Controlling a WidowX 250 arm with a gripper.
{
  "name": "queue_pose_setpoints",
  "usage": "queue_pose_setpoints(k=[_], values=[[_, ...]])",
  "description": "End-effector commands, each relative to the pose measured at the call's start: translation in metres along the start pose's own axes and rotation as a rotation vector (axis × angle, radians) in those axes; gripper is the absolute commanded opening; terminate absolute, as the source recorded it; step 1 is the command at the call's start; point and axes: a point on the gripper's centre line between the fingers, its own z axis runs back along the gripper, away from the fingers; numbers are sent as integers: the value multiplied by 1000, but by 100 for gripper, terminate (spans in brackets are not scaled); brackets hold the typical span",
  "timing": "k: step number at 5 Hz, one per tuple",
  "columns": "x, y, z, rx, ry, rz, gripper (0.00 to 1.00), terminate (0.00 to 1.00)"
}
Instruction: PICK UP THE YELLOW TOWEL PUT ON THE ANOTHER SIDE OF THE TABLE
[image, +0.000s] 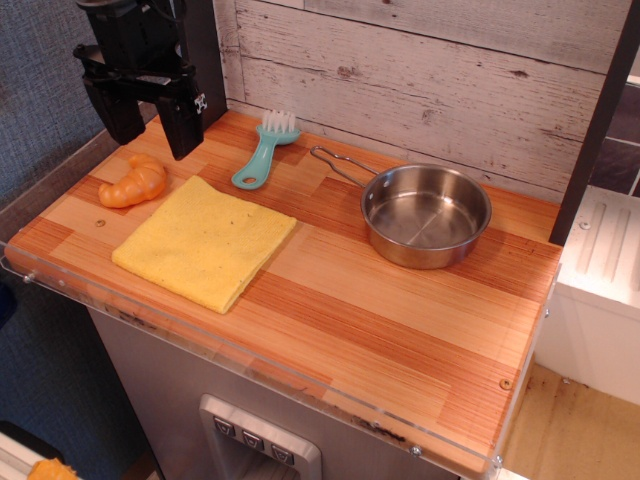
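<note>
The yellow towel (205, 242) lies flat on the left part of the wooden table (400, 320), its corner near the front rim. My black gripper (152, 130) hangs above the table's back left corner, above and behind the towel. Its two fingers are spread apart and hold nothing. It is over the orange croissant toy (133, 184), not over the towel.
A steel pan (425, 214) with a wire handle stands at the back right. A teal brush (262, 155) lies at the back, between gripper and pan. A grey plank wall runs behind. A white cabinet (600, 290) stands to the right.
</note>
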Motion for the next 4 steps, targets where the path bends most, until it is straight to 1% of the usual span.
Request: queue_pose_setpoints(k=[1,2,4], values=[[0,0,0,0,0,0,100,0],[-5,-4,-8,9,18,-2,100,0],[-11,-23,-19,33,19,-16,100,0]])
